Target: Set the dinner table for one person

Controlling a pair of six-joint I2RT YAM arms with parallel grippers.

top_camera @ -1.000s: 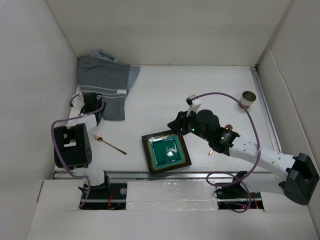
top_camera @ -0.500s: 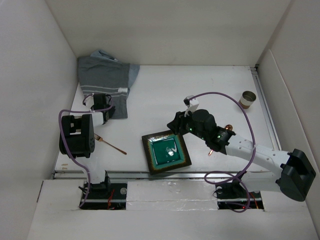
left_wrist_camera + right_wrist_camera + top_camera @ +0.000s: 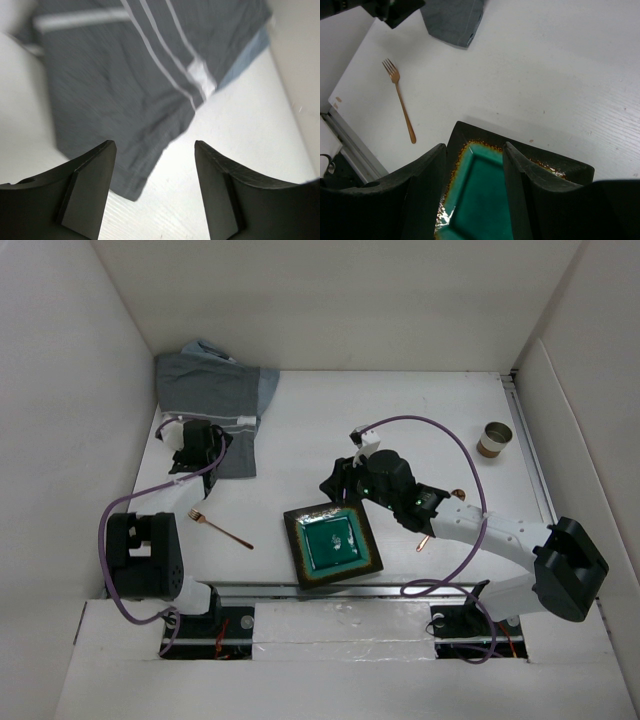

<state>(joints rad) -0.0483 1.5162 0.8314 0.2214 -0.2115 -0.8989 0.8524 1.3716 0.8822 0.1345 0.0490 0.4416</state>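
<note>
Beneath right tool (image 3: 474, 150), green plate (image 3: 480, 200), resting on dinner table (image 3: 400, 410)

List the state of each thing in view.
Grey striped cloth mat: mostly spread, slightly wrinkled.
Square green glazed plate: flat, empty.
Copper fork: lying flat, free.
Small round tan cup: upright.
Copper utensil: partly hidden under right arm.
Left gripper: open, above mat edge.
Right gripper: open, over plate rim.

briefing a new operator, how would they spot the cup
Start at the white table and go to its far right side, by the right wall. The cup sits alone there, small, round and tan with a dark inside, unlike the square green plate and thin fork.
</note>
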